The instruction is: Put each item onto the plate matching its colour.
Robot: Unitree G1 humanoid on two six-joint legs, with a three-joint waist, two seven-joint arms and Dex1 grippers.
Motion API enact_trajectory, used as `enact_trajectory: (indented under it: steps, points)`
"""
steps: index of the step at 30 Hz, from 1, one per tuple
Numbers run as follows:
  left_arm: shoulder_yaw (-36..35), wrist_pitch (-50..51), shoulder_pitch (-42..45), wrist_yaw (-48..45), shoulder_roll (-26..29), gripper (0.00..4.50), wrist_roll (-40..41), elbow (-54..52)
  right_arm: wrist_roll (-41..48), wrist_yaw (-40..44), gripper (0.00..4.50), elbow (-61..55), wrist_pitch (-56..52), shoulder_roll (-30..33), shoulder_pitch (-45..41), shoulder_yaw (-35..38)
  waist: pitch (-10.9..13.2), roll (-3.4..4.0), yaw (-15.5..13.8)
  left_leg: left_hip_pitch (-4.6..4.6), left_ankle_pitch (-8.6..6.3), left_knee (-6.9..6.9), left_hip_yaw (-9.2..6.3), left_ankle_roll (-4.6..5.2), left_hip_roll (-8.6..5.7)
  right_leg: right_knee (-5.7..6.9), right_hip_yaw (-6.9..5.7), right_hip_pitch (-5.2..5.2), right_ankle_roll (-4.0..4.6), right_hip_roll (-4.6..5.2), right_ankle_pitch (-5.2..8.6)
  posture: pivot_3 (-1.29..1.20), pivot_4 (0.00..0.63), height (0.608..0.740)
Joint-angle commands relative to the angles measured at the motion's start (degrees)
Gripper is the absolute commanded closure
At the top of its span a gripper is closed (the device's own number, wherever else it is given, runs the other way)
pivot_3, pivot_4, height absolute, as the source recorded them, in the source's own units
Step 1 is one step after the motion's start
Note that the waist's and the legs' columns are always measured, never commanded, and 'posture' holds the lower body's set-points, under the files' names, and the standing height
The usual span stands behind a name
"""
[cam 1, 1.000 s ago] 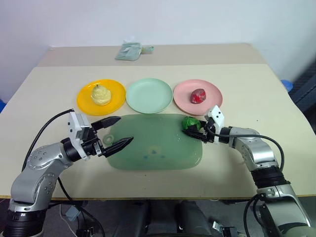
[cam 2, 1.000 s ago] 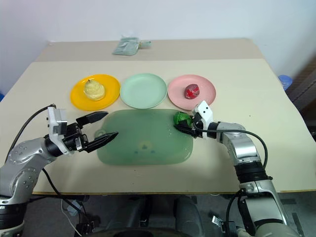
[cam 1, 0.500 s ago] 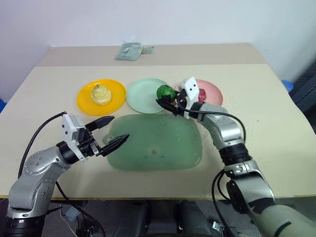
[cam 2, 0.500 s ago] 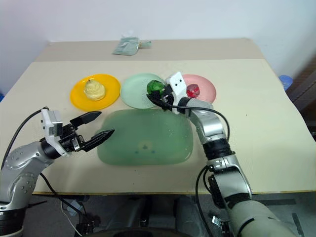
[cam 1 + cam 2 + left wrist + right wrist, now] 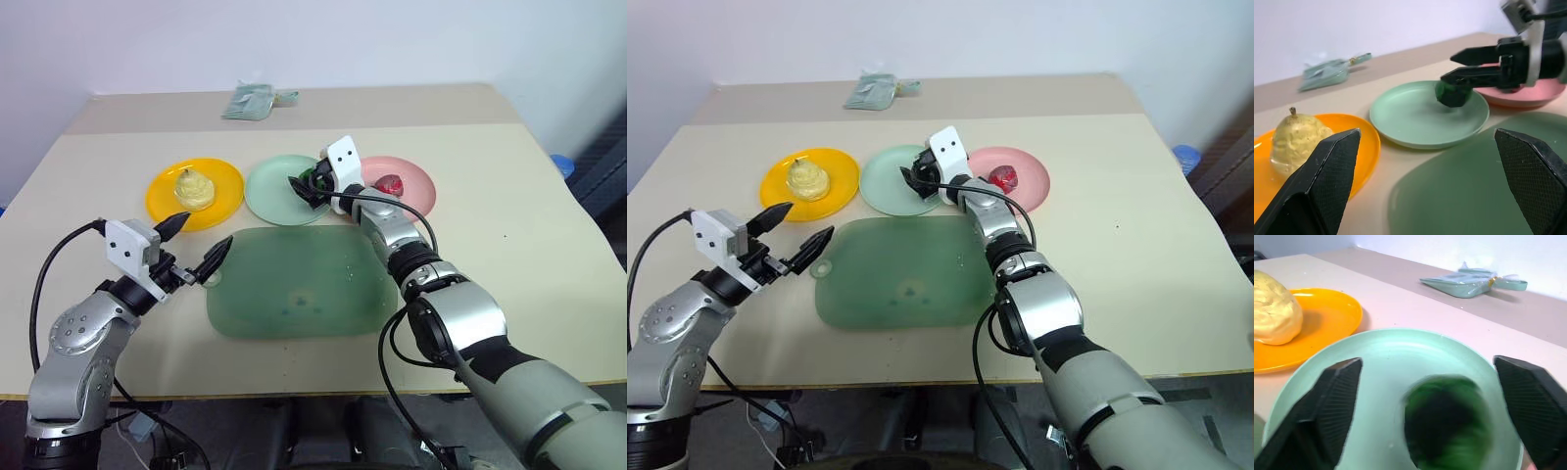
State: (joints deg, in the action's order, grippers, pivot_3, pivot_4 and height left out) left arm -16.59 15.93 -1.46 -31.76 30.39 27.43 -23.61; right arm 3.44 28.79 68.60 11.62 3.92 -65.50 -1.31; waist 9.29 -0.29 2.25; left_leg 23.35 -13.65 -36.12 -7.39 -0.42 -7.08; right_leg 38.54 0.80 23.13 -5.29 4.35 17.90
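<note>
So I've got the right gripper parked over the mint green plate, fingers spread wide with the green ball sitting loose between them, not squeezed. From the left wrist camera the ball looks like it's right at the plate surface, on the side nearest the pink plate, though it's a bit blurry so I can't swear it's fully resting. The red ball is on the pink plate and the pale yellow pear is sitting upright on the orange plate, stem up. All three plates are lined up in a row across the tan table, orange on my left, mint in the middle, pink on my right, just beside each other. The left gripper is hanging off the far left corner of the big see-through green board, fingers wide apart and holding nothing, pointing roughly toward the plates. One fingertip sits in front of the orange plate's near edge, the other over the board's corner by its little hole. The board itself lies flat, in front of the plates. Way at the back of the table there's a small greenish plastic packet well apart from everything else.
</note>
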Motion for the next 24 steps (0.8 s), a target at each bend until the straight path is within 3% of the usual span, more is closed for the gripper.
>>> enact_trajectory:
  steps: [1, 2, 4, 6, 10, 16, 24]
  points:
    - [-0.50, -2.11, 0.02, 0.05, 0.66, 0.00, -2.22, 0.21, 2.56, 8.33, 0.08, -14.05, -2.08, 4.05, 5.78, 0.72, -0.01, 0.01, 0.01, 0.00, 0.00, 0.01, -0.01, 0.00, 0.00, 0.00, 0.00, 0.00, 0.00, 0.00, 0.00, 0.00, 0.150, 0.740]
    - [-0.42, -2.41, 0.02, 0.15, 0.41, 0.00, -2.59, 0.60, 3.33, 10.43, 0.08, -20.48, -4.47, 5.50, 9.12, 0.45, -0.01, 0.01, -0.01, 0.00, 0.00, 0.00, -0.02, 0.00, 0.00, -0.01, 0.00, -0.02, 0.00, 0.00, 0.00, 0.00, 0.150, 0.740]
    - [0.32, -3.10, 0.09, 0.76, 0.11, 0.00, -4.39, 1.62, 7.77, 14.81, 0.08, -46.30, -15.35, 12.95, 23.96, 0.74, -0.01, 0.01, 0.23, 0.01, 0.00, -0.04, -0.01, 0.01, -0.01, 0.00, 0.01, -0.02, 0.00, 0.01, 0.00, 0.00, 0.150, 0.740]
    - [0.80, -2.78, 0.10, 0.69, 0.01, 0.00, -4.61, 1.81, 10.97, 16.64, 0.08, -64.78, -23.80, 19.16, 35.67, 2.10, -0.07, 0.07, -2.10, 0.07, -0.02, -0.01, -0.19, 0.03, 0.01, -0.06, -0.01, -0.01, 0.00, 0.00, 0.01, 0.00, 0.150, 0.740]
    - [0.98, -2.07, -0.29, -0.55, 0.64, 0.00, -3.88, 1.66, 16.89, 13.64, 0.08, -84.96, -37.00, 26.46, 49.46, 7.98, 0.00, 0.12, -1.53, 0.21, -0.09, -0.06, -0.03, 0.14, -0.04, -0.27, 0.19, 0.03, -0.04, 0.03, 0.00, 0.00, 0.150, 0.740]
    - [1.99, -0.05, 0.02, -2.56, 1.15, 0.00, -2.29, 1.13, 21.26, 10.05, 0.08, -96.61, -43.70, 30.36, 62.80, 18.02, -0.04, 0.10, -1.98, -0.18, -0.21, -0.02, -0.11, 0.35, 0.04, -0.16, 0.09, -0.35, -0.01, -0.02, 0.01, 0.00, 0.150, 0.740]
    - [3.21, 0.64, 1.89, -5.09, 1.13, 0.00, -1.93, 3.06, 22.71, 6.36, 0.08, -100.15, -45.06, 29.78, 65.82, 19.62, -0.04, 0.10, -1.89, -0.17, -0.21, -0.04, -0.10, 0.35, 0.03, -0.20, 0.09, -0.36, -0.02, 0.00, 0.00, 0.00, 0.150, 0.740]
